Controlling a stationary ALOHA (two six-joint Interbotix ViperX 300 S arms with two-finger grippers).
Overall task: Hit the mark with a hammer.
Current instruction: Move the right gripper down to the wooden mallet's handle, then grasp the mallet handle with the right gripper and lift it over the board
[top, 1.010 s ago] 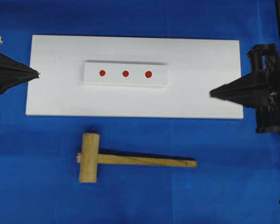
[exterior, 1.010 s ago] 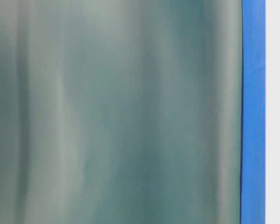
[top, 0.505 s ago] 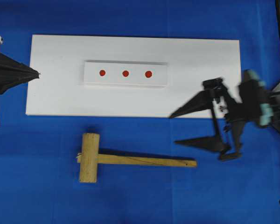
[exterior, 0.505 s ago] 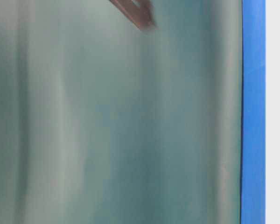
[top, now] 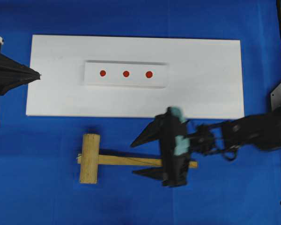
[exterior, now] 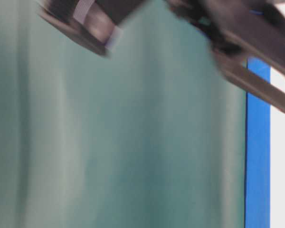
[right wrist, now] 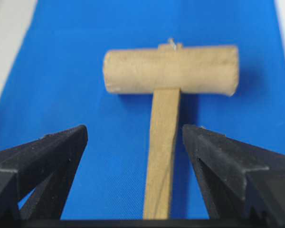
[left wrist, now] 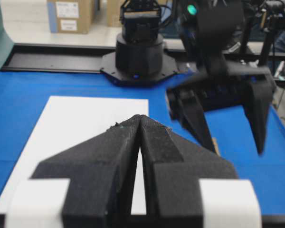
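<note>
Overhead: right tool (top: 141, 157) has moved, spread, astride hammer (top: 90, 158) handle.

A: The hammer (top: 90, 158) is looking like pale, unvarnished wood, matt, with grain showing along the handle.

B: And the desk (top: 234, 197) is wearing a blue cloth with a fine weave. The white board (top: 206, 89) is showing smooth and matt.

A: The left pincer (left wrist: 139, 124) is looking like rough, grainy black plastic; the right pincer (right wrist: 133, 142) is looking alike.
</note>
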